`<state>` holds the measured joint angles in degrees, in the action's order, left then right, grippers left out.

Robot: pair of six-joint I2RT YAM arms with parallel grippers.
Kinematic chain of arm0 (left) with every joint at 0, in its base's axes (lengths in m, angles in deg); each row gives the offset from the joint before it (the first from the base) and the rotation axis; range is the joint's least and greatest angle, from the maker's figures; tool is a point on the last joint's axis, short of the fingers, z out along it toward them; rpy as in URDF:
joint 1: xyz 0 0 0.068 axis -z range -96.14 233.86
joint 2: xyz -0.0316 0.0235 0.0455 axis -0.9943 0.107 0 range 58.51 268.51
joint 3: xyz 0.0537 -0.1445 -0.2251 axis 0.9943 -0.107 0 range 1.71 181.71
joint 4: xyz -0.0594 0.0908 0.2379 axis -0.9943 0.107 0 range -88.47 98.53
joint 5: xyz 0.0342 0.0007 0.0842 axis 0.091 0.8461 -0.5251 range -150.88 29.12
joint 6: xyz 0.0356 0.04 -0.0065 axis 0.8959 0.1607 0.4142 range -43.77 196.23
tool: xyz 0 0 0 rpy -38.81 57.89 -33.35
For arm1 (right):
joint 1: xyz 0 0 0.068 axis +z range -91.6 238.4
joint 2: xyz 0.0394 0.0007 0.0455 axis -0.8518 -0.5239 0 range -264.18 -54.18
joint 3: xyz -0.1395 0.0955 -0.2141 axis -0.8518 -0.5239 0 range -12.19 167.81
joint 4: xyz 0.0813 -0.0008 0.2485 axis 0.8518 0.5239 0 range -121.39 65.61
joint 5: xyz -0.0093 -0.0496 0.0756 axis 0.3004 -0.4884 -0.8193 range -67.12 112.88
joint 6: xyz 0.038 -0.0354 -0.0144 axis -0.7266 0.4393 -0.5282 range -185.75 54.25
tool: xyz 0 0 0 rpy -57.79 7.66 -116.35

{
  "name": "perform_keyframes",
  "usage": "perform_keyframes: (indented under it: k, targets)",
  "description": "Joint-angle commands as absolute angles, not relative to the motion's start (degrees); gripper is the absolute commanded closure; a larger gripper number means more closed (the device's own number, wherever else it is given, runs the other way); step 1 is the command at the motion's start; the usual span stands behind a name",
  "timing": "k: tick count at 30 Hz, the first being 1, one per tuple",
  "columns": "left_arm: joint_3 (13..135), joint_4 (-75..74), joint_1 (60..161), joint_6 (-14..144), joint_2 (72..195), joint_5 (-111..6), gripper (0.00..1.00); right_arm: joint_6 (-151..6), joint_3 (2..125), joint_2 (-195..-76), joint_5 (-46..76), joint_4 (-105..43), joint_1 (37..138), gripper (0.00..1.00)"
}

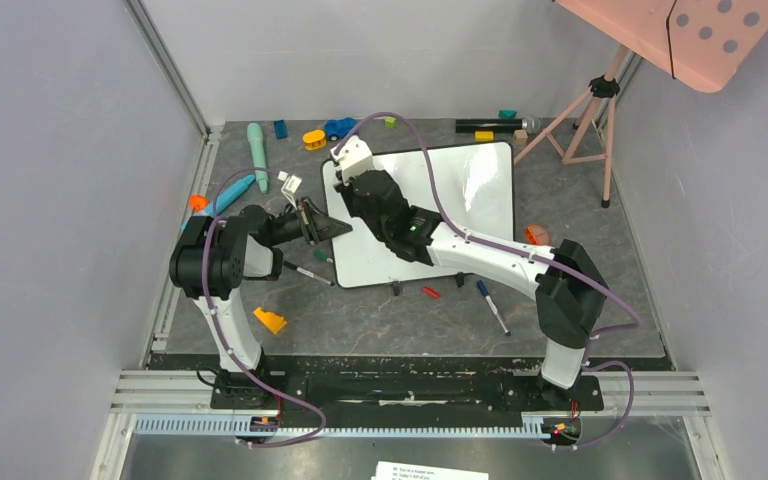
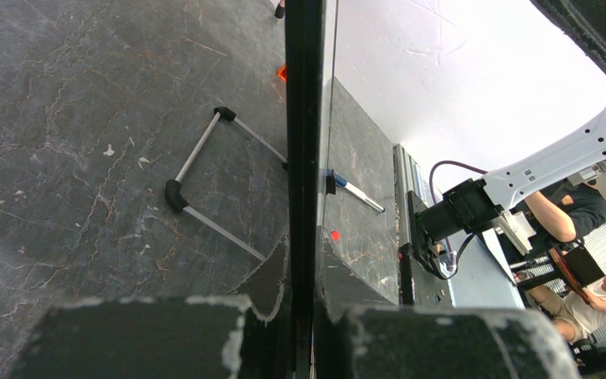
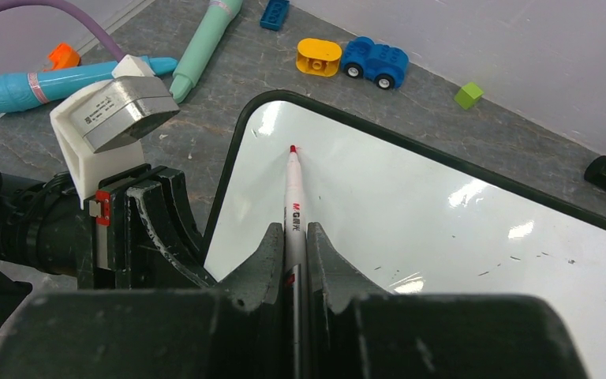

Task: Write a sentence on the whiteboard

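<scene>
The whiteboard lies in the middle of the table, glossy white with a thin black rim. My left gripper is shut on its left rim, which runs straight between the fingers. My right gripper is shut on a white marker with a red tip. The tip rests at the whiteboard near its far left corner. The sentence is out of view; the white face shows only a few tiny dark specks.
Toys line the far edge: a teal stick, a yellow brick, a blue car. Loose pens and a red cap lie near the board's front edge. A pink tripod stands at the far right.
</scene>
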<state>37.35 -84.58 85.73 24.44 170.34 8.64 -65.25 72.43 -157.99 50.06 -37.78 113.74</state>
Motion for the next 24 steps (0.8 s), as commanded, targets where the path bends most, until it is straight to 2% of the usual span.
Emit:
perform_keyframes:
  k: [1,17,24]
  targets:
    - [37.7,-87.7,86.6,28.9,171.3,9.1,0.98,-65.7,71.1,-156.4,49.8,-37.4,113.3,1.00]
    - [37.6,-87.7,86.6,28.9,171.2,9.2,0.98,-69.7,63.2,-152.2,46.5,-37.5,113.2,1.00]
    - [37.6,-87.7,86.6,29.0,171.3,9.2,0.98,-69.0,64.8,-151.7,45.6,-37.2,113.3,1.00]
